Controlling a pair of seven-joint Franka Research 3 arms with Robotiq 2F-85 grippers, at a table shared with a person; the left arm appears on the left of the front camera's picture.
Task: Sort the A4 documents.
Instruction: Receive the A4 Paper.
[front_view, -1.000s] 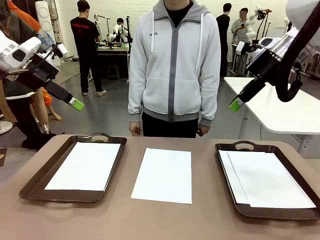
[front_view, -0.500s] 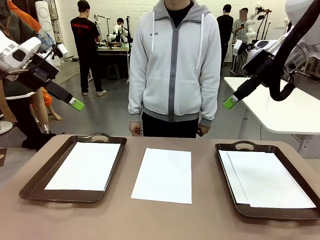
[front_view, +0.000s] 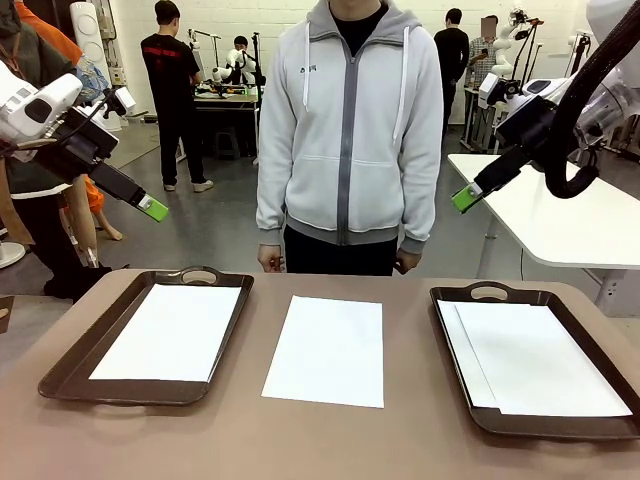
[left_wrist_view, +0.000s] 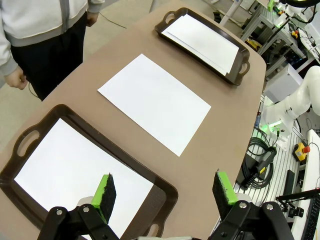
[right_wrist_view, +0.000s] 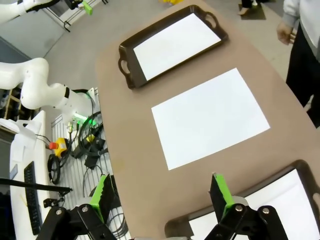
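Observation:
One white A4 sheet (front_view: 327, 350) lies bare on the brown table between two dark brown trays; the wrist views show it too (left_wrist_view: 154, 101) (right_wrist_view: 211, 118). The left tray (front_view: 70, 355) holds a sheet (front_view: 172, 331) (left_wrist_view: 75, 175). In the right tray (front_view: 590, 345) lie two overlapping sheets (front_view: 535, 358) (left_wrist_view: 204, 41). My left gripper (front_view: 152, 208) (left_wrist_view: 166, 191) hangs open and empty high above the left tray's far end. Above the right tray's far end, my right gripper (front_view: 464, 196) (right_wrist_view: 162, 194) is open and empty too.
A person in a grey hooded jacket (front_view: 348, 130) stands at the table's far edge, hands (front_view: 270, 258) down at the sides. A white table (front_view: 560, 215) stands behind on the right. Cables and equipment (right_wrist_view: 85, 147) lie beside the table.
My right arm has swung a little: its gripper moved left and up, then eased slightly back right. The left arm, the sheets and the person have not moved.

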